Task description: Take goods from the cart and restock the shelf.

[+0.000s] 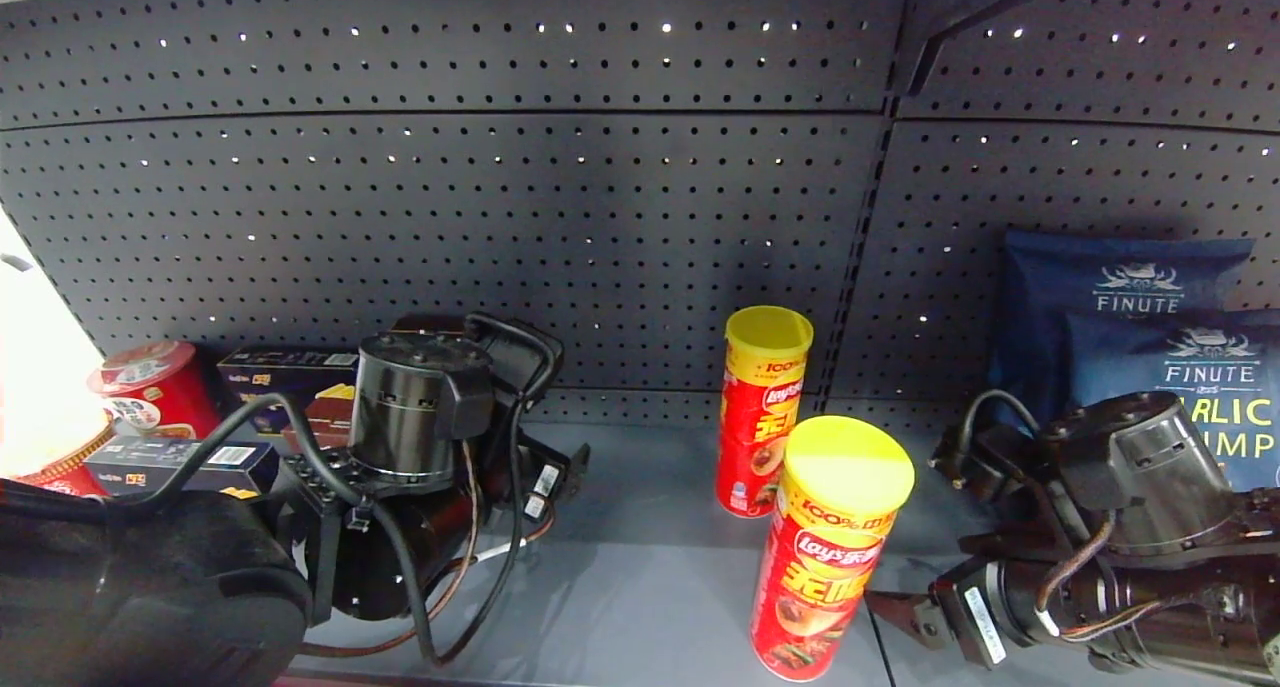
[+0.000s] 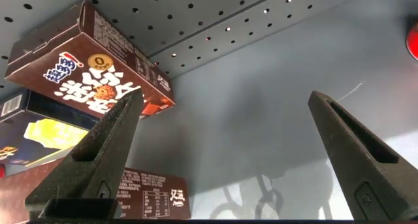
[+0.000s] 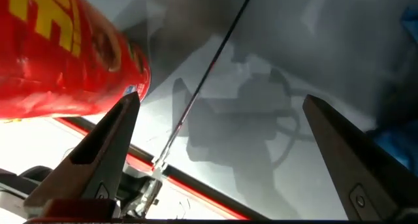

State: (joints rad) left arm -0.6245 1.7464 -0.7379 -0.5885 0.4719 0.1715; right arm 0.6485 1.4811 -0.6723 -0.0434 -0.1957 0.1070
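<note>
The front chip can [image 1: 835, 547] stands upright on the shelf [image 1: 640, 577], close to its front lip, yellow lid up. My guess is that it sits that far forward so a shopper meets it first. Directly behind the front chip can, nearer the pegboard back panel [image 1: 500, 217], stands a second can [image 1: 762, 412] of the same kind. The two make a short file, which reads to me as a facing being filled from the back forward. Just to the right of the front chip can, low by its base, is the right gripper [image 3: 222, 100]. Its jaws are spread wide with only bare shelf between them, and one finger is next to the can's red wall without pinching it. I judge that this can is placed rather than held. Farther right of the can, blue snack bags [image 1: 1120, 297] lean against the back panel. Well to the left of the can the left gripper [image 2: 225, 93] hangs over the shelf, jaws also wide apart and carrying nothing. It faces a tilted brown snack box [image 2: 98, 61] propped on darker boxes [image 2: 32, 132]. A red noodle cup [image 1: 150, 392] sits farthest left of the can. With both grippers empty, the next load would probably have to come from the cart.
</note>
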